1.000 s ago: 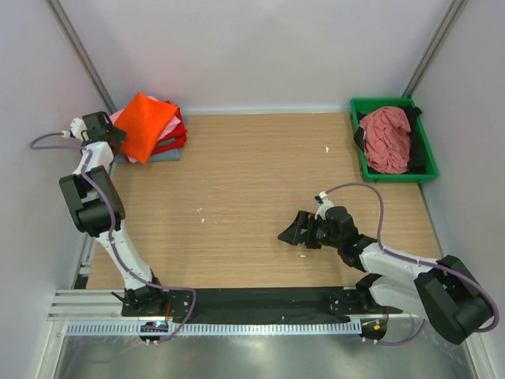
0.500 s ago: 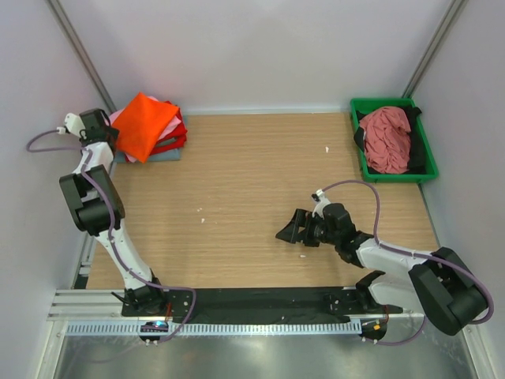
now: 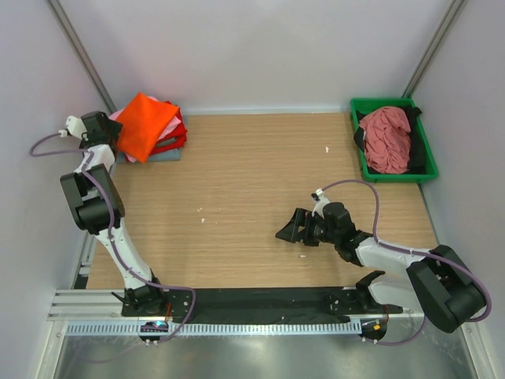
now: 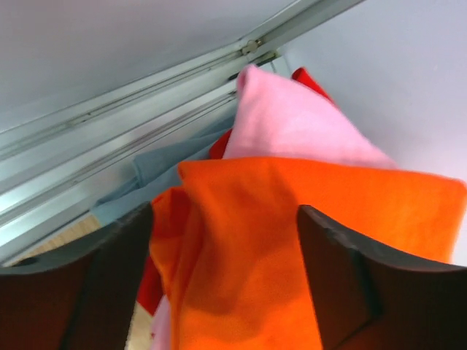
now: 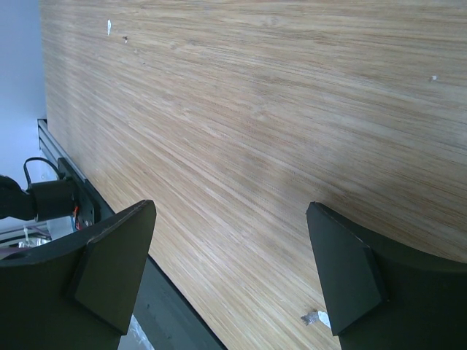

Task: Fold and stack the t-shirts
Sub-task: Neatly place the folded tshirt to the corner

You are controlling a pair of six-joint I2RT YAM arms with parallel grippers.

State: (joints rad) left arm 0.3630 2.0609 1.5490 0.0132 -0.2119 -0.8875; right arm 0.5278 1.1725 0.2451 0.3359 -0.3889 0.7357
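Lying in a folded stack at the far left corner of the counter (image 3: pixel 252 174), four t-shirts are one upon another. The bright orange t-shirt (image 3: pixel 142 125) is on top, turned at an angle so that its corners stick out over the others. Under it show the light pink t-shirt (image 4: pixel 288 124), the red t-shirt (image 3: pixel 175 133) and, at the bottom, the grey-blue t-shirt (image 3: pixel 166 155), whose edge comes out toward the near side. The cloth looks soft and plain, and the orange one has some gentle wrinkles.

The left pincer (image 4: pixel 225 211) is at the left edge of this stack. Its fingers are spread apart, and the orange cloth is seen in the gap between them, not pinched.

At the far right corner stands the green tray (image 3: pixel 383 101). In it a dusty rose t-shirt (image 3: pixel 385 138) lies crumpled on a black t-shirt (image 3: pixel 422 158).

The right pincer (image 5: pixel 230 211) hangs low over bare wood in the near right part of the counter, its fingers wide apart and holding nothing.
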